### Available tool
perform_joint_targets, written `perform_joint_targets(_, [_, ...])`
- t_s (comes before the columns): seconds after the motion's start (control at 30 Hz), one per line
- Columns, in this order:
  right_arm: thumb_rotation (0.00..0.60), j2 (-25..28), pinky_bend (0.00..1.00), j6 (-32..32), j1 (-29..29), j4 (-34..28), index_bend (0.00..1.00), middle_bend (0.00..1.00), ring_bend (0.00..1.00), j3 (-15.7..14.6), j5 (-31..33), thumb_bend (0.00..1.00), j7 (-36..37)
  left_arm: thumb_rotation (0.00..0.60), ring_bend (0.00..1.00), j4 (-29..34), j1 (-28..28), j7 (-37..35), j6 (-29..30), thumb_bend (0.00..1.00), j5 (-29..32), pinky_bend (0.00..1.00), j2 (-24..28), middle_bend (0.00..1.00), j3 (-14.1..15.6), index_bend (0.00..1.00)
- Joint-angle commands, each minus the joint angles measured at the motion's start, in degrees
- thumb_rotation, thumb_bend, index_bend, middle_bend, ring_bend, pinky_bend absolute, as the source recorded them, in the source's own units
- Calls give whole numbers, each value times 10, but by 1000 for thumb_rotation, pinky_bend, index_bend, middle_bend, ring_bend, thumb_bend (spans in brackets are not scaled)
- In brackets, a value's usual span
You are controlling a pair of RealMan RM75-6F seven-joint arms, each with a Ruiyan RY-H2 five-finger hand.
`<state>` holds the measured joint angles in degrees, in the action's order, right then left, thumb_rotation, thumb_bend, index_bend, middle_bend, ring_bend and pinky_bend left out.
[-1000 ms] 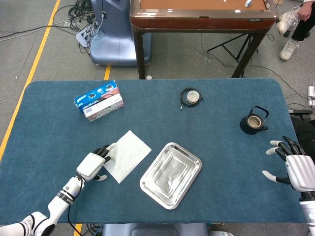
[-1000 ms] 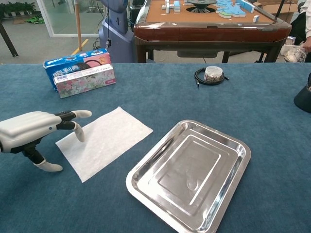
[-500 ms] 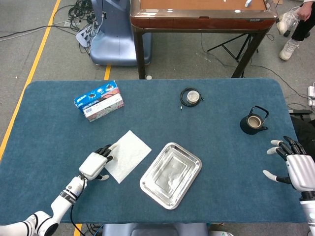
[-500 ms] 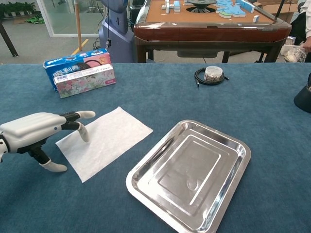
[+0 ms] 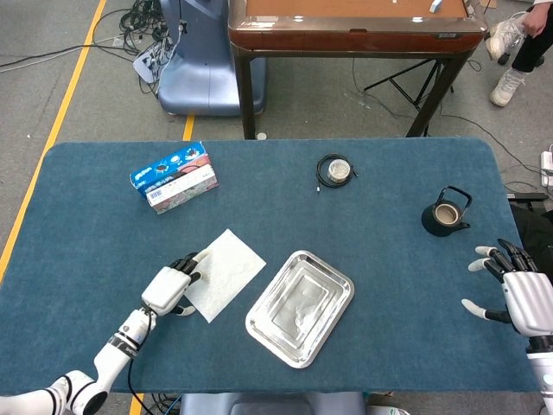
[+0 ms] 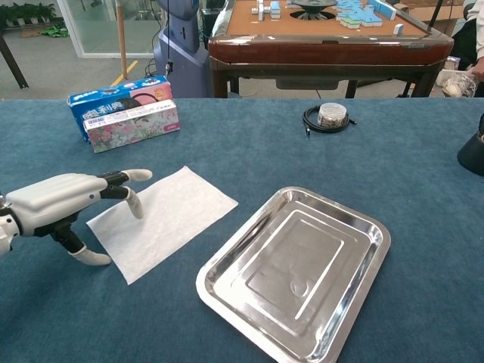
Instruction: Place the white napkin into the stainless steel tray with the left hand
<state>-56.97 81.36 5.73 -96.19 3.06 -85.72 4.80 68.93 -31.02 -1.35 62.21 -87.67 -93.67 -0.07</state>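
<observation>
place: robot lab or test room, pretty sure
floor: yellow tape line, loose cables at 11 o'clock
12 o'clock: mahjong table (tiles on it)

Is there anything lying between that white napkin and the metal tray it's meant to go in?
Nothing visible does. The white napkin lies flat just left of the stainless steel tray, with only bare blue cloth between them. The left hand is at the napkin's left edge.
</observation>
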Motion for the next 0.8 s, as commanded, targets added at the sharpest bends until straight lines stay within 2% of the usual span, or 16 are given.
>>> perform_joint_targets(0.03, [600,0,116,0,0,0,411,253,88,0,0,38,0,600,0,1,-1,-1,0,142,0,170,-1,1,0,355])
perform_joint_targets(0.53, [600,0,116,0,0,0,411,253,88,0,0,38,1,600,0,-14,-1,-9,11,258,-5,170,-15,1,0,385])
perform_joint_targets(0.8, [600,0,116,-2,1,0,411,252,88,0,1,38,1,600,0,-18,0,-9,15,361,-7,170,-18,1,1,412])
